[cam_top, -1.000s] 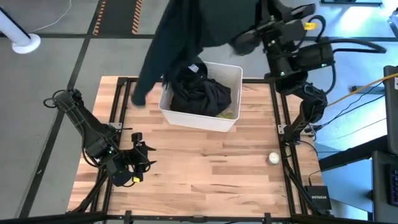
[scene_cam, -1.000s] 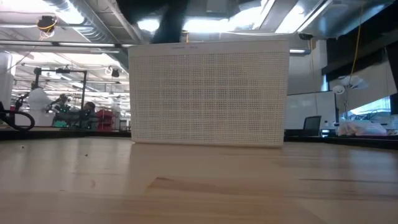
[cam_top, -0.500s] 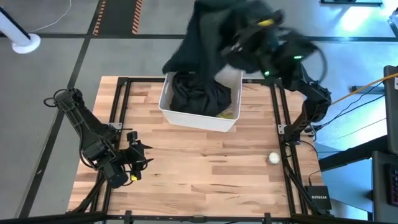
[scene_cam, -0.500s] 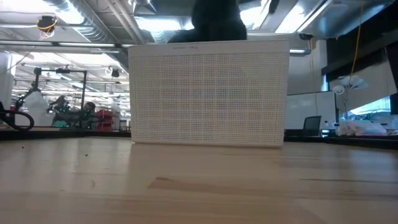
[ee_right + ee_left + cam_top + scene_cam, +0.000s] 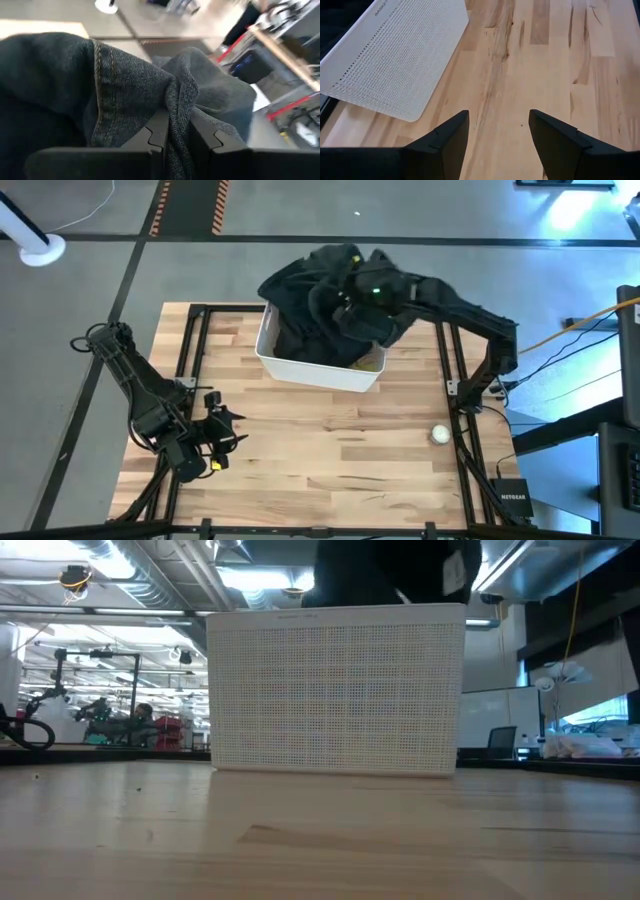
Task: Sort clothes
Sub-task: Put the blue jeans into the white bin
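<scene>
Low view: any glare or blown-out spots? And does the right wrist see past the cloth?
Low view: ceiling lights blow out above the white bin; the table is evenly lit. Right wrist view: dark denim garment pinched in the right gripper fills most of the frame; the room behind is soft and out of focus.

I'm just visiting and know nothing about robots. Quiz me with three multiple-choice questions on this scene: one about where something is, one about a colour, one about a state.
1. Where is the small ball?
A. inside the bin
B. on the table near its right edge
C. in the left gripper

2. What colour is the bin?
A. white
B. red
C. blue

3. How is the right gripper?
A. wide open
B. shut on dark clothing
C. out of sight

Answers:
1 B: the ball lies on the table.
2 A: the bin is white.
3 B: the right gripper pinches dark clothing; the left gripper waits open.
</scene>
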`<move>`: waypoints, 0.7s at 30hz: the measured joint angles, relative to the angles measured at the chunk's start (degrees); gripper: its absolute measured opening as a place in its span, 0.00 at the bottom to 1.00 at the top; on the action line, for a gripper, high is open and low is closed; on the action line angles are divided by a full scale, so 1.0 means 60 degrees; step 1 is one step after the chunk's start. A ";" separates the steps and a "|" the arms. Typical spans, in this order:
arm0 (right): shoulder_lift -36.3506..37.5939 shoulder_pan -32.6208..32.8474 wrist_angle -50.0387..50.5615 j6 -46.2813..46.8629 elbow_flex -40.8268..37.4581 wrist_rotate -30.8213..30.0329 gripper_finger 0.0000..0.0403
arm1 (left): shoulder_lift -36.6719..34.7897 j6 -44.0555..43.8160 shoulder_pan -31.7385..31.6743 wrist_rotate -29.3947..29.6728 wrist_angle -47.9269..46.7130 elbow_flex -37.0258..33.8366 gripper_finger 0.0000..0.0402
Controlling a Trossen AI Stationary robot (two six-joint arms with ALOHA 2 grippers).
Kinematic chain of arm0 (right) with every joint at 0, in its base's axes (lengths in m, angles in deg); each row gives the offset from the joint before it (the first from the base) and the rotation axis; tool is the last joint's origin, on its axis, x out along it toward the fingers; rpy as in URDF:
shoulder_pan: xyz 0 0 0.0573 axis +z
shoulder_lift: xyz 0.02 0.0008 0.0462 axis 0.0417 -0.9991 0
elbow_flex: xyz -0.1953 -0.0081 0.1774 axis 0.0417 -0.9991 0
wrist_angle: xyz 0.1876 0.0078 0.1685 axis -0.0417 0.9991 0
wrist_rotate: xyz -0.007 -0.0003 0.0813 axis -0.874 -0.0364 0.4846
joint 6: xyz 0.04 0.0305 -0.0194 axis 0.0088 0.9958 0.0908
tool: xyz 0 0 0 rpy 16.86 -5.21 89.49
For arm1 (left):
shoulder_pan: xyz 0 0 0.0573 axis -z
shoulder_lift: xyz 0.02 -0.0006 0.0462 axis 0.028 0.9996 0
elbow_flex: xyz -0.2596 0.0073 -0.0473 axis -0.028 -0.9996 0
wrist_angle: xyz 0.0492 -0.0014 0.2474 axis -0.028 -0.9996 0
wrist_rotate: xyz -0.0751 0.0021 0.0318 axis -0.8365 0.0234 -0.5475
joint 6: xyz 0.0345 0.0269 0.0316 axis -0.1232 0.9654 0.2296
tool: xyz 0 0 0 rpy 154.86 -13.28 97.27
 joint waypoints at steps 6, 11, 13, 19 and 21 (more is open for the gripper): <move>-0.0015 -0.0692 -0.2560 0.0034 -0.2734 0.1623 0.12 | 0.0000 -0.0071 0.0000 0.0081 0.0034 0.0000 0.51; -0.0004 -0.1132 -0.4942 0.0488 -0.4889 0.2797 0.12 | 0.0007 -0.0182 0.0000 0.0296 0.0026 0.0000 0.51; 0.0001 -0.1193 -0.5762 0.0545 -0.5627 0.3082 0.12 | 0.0021 -0.0156 0.0000 0.0593 0.0046 -0.0011 0.51; 0.0013 -0.1189 -0.7750 0.0530 -0.7207 0.3596 0.14 | 0.0044 0.0559 -0.0335 0.1282 0.0302 -0.0667 0.51; 0.0018 -0.1178 -0.8206 0.0527 -0.7591 0.3883 0.17 | 0.0032 0.0624 -0.0583 0.1307 0.0300 -0.0837 0.51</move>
